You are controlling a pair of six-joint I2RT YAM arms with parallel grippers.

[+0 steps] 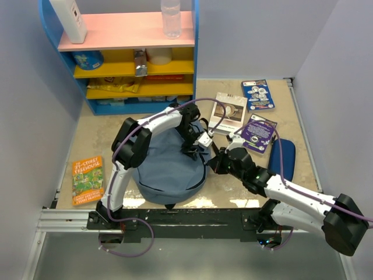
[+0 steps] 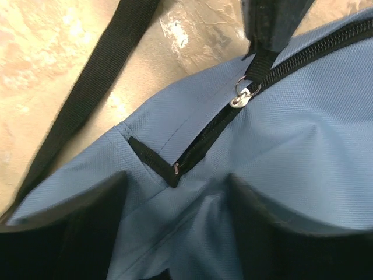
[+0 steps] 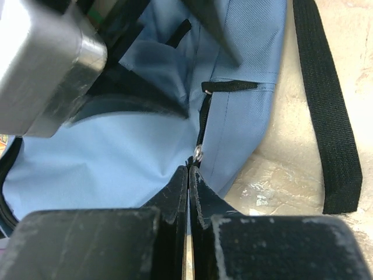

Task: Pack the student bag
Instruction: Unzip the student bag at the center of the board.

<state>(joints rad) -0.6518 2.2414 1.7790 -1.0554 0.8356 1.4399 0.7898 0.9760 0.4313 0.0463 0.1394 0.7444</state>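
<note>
The right tool (image 3: 188, 175) is clenched on the zipper pull (image 3: 199, 153) of the backpack (image 1: 169, 163). From the pull, the zipper (image 2: 204, 140) runs straight to the left tool (image 2: 175, 198), which is released and straddling the fabric.

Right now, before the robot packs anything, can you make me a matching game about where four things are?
Things:
1. backpack
2. orange book
3. clear bottle
4. pencil case

Places:
A. up on the pink shelf
B. far left on the table
C. middle of the table
D. far right on the table

Pairs: 1-C, 2-B, 3-A, 4-D
</note>
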